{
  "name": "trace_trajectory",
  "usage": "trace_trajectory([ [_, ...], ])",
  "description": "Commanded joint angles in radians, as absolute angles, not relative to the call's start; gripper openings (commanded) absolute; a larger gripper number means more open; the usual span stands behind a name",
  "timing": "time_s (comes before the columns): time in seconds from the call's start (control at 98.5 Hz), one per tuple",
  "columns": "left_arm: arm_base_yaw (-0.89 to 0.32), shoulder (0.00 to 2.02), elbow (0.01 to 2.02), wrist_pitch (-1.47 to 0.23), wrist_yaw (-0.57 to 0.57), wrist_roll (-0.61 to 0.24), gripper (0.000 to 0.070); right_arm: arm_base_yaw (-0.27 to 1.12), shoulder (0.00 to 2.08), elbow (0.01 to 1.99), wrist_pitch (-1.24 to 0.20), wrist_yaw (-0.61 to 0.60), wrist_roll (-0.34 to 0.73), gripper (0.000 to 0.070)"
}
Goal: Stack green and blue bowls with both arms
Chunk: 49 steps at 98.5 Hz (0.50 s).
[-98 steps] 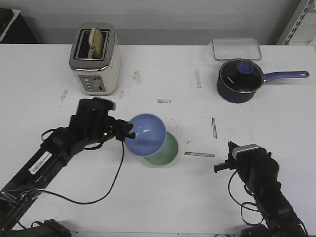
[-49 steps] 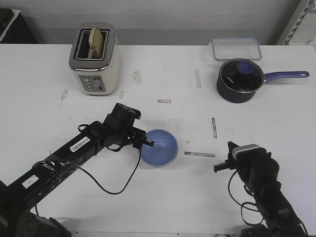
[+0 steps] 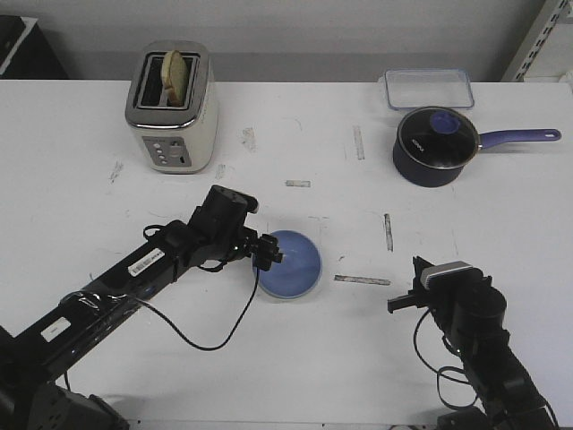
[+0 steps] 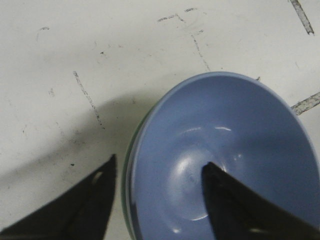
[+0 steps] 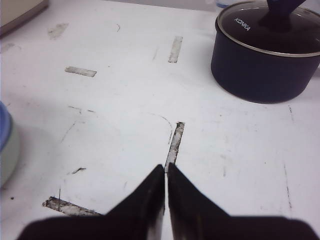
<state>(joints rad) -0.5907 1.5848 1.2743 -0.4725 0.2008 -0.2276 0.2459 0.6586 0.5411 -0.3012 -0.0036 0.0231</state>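
The light blue bowl (image 3: 293,262) sits upright inside the pale green bowl near the table's middle. Of the green bowl only a thin rim shows in the left wrist view (image 4: 128,165), and its side shows in the right wrist view (image 5: 7,155). My left gripper (image 3: 269,253) is open at the bowls' left rim. One finger (image 4: 95,200) is outside the rim and the other is inside the blue bowl (image 4: 225,130), neither pressing on it. My right gripper (image 3: 401,303) is shut and empty, low at the front right, well away from the bowls.
A cream toaster (image 3: 170,107) with bread stands at the back left. A dark navy saucepan (image 3: 436,145) with a lid and a long handle stands at the back right. A clear lidded box (image 3: 429,88) is behind it. Tape marks (image 3: 362,279) lie on the table.
My left arm has lowered the tilted blue bowl down into the green bowl, which is now almost hidden. Its jaws have opened off the rim. The right arm has not moved.
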Motion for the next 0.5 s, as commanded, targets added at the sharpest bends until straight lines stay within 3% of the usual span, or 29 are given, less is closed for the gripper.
trace_trajectory([
  [0.0, -0.601, 1.596, 1.295, -0.47, 0.203, -0.229, 0.0528, 0.247, 0.662, 0.55, -0.292, -0.004, 0.019, 0.0],
  [0.345, -0.575, 1.525, 1.316, -0.506, 0.198, -0.225, 0.0507, 0.247, 0.662, 0.55, -0.292, -0.004, 0.019, 0.0],
  [0.487, -0.531, 1.443, 1.316, -0.534, 0.136, -0.22, 0.0326, 0.247, 0.662, 0.55, -0.292, -0.004, 0.019, 0.0],
])
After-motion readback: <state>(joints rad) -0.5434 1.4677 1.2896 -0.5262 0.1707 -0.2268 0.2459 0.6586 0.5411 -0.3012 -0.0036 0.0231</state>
